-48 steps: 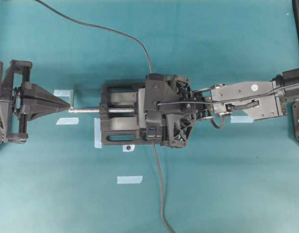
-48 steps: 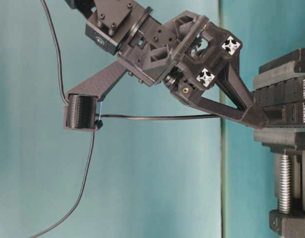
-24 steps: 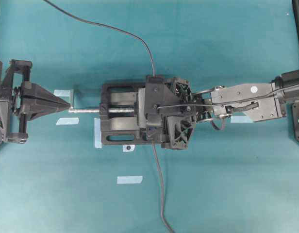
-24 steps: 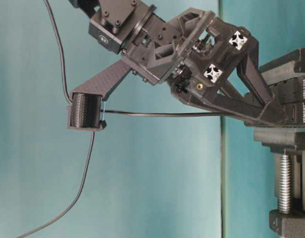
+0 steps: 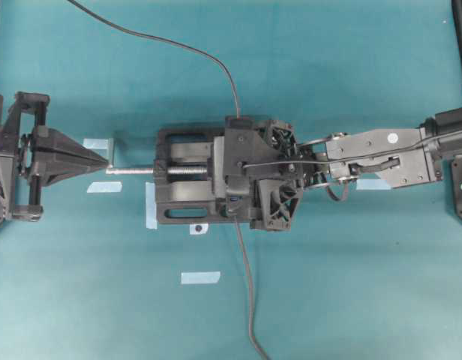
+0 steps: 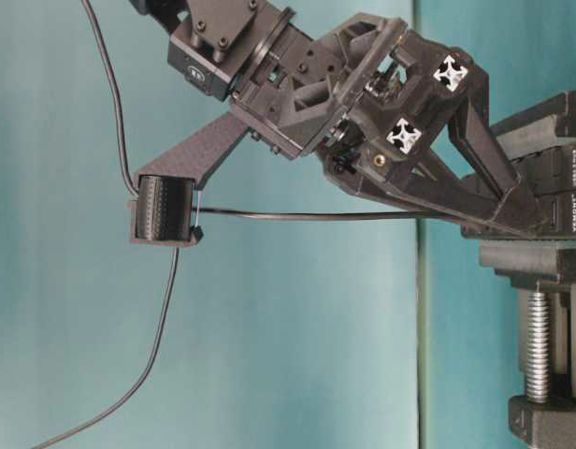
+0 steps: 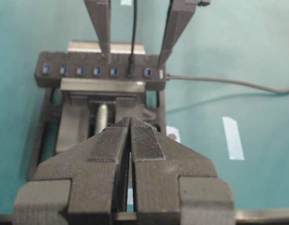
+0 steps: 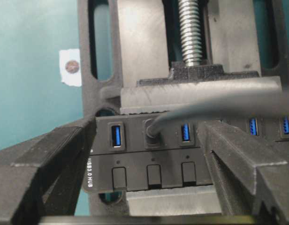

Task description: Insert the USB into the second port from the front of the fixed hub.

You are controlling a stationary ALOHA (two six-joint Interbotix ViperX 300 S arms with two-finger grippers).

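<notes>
Overhead: right hand (image 5: 238, 184) over the hub, which sits clamped in the vise (image 5: 187, 184); left hand (image 5: 103, 160) apart, at the screw's tip.
Table-level: right fingers (image 6: 494, 192) spread at the hub (image 6: 550, 201).
Left wrist: left hand (image 7: 130, 140) closed, empty.
Right wrist: USB (image 8: 152, 129) seated in the hub's (image 8: 149, 168) second port; right fingers (image 8: 50, 159) spread either side, not touching it.

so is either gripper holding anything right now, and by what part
Nothing is held. The right gripper stands open, its fingers either side of the small black USB plug, which sits in the long black hub. The left gripper is shut on nothing.
</notes>
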